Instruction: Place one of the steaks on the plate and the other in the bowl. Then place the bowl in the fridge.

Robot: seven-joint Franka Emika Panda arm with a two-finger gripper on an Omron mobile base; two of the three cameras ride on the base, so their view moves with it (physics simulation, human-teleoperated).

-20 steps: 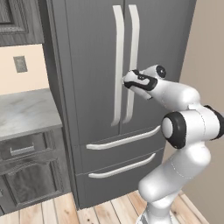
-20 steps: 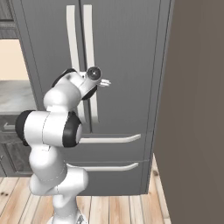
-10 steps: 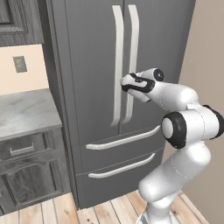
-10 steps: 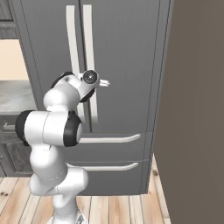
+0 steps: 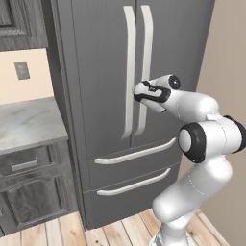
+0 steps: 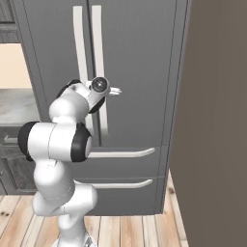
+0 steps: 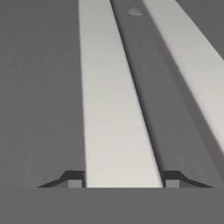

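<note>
Setting: kitchen corner with pale plank flooring (image 5: pixel 120 230); a beige wall (image 5: pixel 226 62) is rising at 3 o'clock of the left base view.
Counter: a grey marbled worktop (image 5: pixel 26 125) is sitting at 9 o'clock, over dark panelled cabinets (image 5: pixel 29 192).
Task object: the fridge (image 5: pixel 96 72) is standing shut in the centre, both upper doors and both lower drawers closed.
Handles: two long pale bars are running side by side down the door seam, the left handle (image 5: pixel 129 72) and the right handle (image 5: pixel 145 72).
Long axis: each bar is running from 12 to 6 o'clock, curving outward near its lower end.
End effector: the gripper (image 5: pixel 138 92) is sitting at mid-height of the bars, reaching in from 3 o'clock.
Finger state: the fingertips (image 7: pixel 75 180) are pressing against both edges of one pale bar in the hand view, so the grip appears made on that bar.
Which bar: judged from the left base view, the right handle; this is not certain.
Key relation: the bar is lying straight ahead between the jaws, its length crossing the closing direction.
Next move, judged: a pull toward the base, swinging that door about its outer hinge.
Risk, judged: fingers sliding down the smooth bar if the pull is angled off.
</note>
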